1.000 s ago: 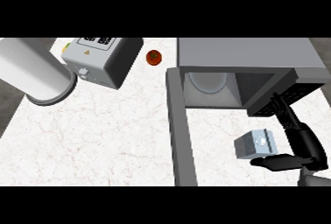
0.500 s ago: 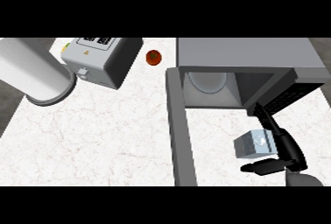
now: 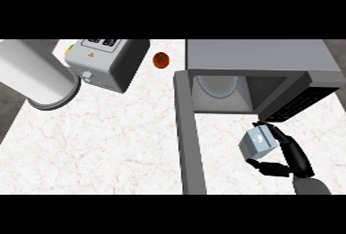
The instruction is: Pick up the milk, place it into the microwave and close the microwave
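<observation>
The milk [image 3: 258, 142], a small pale blue-grey carton, hangs tilted just in front of the microwave's open cavity, near its right side. My right hand [image 3: 295, 160] is shut on it, fingers over its far right edge and thumb under its near side. The grey microwave [image 3: 256, 54] stands at the upper right. Its door [image 3: 188, 137] is swung fully open and reaches toward the near edge, left of the milk. A white plate [image 3: 216, 87] lies inside the cavity. My left hand does not show.
A toaster-like grey and white appliance [image 3: 111, 61] stands at the back left. A small red round thing [image 3: 161, 60] lies between it and the microwave. A big pale cylinder [image 3: 34, 77] fills the upper left corner. White marble counter [image 3: 101, 146] spreads left of the door.
My right hand has carried the milk a little up and to the left, closer to the microwave's opening. The forearm has swung more upright under it.
</observation>
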